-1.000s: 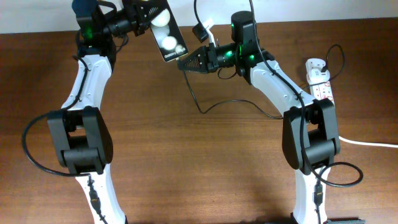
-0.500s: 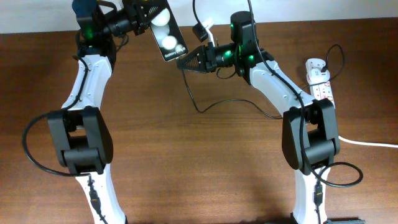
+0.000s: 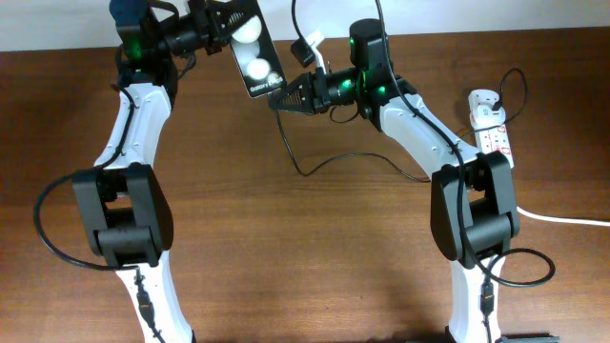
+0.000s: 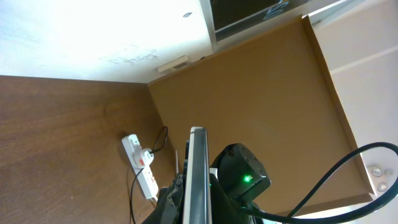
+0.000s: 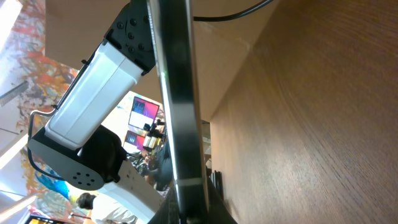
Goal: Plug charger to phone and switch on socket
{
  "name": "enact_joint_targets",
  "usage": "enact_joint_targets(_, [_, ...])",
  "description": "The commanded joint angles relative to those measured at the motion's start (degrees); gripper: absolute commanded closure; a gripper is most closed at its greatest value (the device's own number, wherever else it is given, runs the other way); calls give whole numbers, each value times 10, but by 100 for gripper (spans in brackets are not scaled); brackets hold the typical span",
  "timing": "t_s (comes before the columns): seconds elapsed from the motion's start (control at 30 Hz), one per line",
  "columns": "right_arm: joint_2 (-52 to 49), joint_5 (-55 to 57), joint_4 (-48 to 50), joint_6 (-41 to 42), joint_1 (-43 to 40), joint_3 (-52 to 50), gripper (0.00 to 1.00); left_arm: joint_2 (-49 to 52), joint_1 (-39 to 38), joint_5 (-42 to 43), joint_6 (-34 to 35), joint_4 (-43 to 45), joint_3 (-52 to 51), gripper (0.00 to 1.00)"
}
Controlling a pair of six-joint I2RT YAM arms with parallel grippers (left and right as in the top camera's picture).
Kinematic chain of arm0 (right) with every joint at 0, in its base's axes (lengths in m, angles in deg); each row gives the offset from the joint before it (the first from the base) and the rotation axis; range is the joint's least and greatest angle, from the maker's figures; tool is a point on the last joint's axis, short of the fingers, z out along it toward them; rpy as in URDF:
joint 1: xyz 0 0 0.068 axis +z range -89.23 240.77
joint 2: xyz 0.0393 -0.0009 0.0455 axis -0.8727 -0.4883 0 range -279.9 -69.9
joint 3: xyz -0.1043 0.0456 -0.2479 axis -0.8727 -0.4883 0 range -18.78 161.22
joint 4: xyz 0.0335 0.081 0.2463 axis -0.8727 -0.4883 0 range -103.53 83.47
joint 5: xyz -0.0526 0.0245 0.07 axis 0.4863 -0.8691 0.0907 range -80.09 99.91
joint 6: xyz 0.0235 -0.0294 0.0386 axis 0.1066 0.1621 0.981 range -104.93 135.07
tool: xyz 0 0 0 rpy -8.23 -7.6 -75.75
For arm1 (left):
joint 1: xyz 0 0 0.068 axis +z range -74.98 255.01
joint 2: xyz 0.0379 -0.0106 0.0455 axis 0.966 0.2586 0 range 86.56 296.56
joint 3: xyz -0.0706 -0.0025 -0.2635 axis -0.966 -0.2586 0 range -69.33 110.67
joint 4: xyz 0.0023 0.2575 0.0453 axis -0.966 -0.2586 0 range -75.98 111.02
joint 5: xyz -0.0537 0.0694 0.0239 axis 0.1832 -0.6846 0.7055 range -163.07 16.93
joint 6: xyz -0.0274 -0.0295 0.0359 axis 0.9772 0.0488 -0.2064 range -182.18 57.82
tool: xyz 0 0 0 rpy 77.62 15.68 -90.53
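My left gripper is shut on the phone, a black slab with two white round marks, held raised at the back of the table. In the left wrist view the phone is edge-on between my fingers. My right gripper is shut on the connector end of the charger, its tip right at the phone's lower end. The thin black charger cable hangs from it and runs right to the white plug adapter on the socket. In the right wrist view the phone fills the centre; the connector is hidden.
The socket's thick white cord trails off the right edge. The socket also shows in the left wrist view. The left arm's white link is to the left of the phone. A white wall borders the table's far edge.
My right gripper has stayed at the phone's lower end. The left gripper and phone have stayed put.
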Motion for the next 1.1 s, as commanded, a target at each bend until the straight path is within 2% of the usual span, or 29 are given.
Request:
enact_joint_targets(0.0, [5,94,11,18,-21,10,96,-18,-41,138,8,-3,4,100])
enact_joint_targets(0.17, [5,90,11,18,-22,10,96,-18,-41,138,8,-3,4,100])
enact_joint_targets(0.2, [5,88,11,18,-22,10,86,-18,-41,138,8,-3,4,100])
enact_joint_targets(0.23, [5,86,11,18,-22,10,65,-18,-41,138,8,-3,4,100])
enact_joint_targets(0.27, [5,83,11,18,-22,10,55,-18,-41,138,8,-3,4,100])
enact_joint_targets(0.37, [5,76,11,18,-22,10,35,-18,-41,137,8,-3,4,100])
enact_joint_targets(0.4, [5,75,11,17,-22,10,20,-18,-41,138,8,-3,4,100])
enact_joint_targets(0.43, [5,73,11,18,-22,10,16,-18,-41,138,8,-3,4,100])
enact_joint_targets(0.47, [5,70,11,18,-22,10,1,-18,-41,138,8,-3,4,100])
enact_joint_targets(0.63, [5,37,11,17,-40,10,1,-18,-1,177,8,-3,4,100])
enact_joint_targets(0.73, [5,14,11,17,-59,10,1,-18,43,177,8,-3,4,100])
enact_joint_targets(0.9, [5,17,6,0,-89,10,1,-18,61,177,8,-3,4,100])
enact_joint_targets(0.97, [5,49,-57,-5,-103,10,1,-18,61,177,8,-3,4,100])
enact_joint_targets(1.07, [7,150,-216,-91,-109,10,1,-18,61,177,8,-3,4,100])
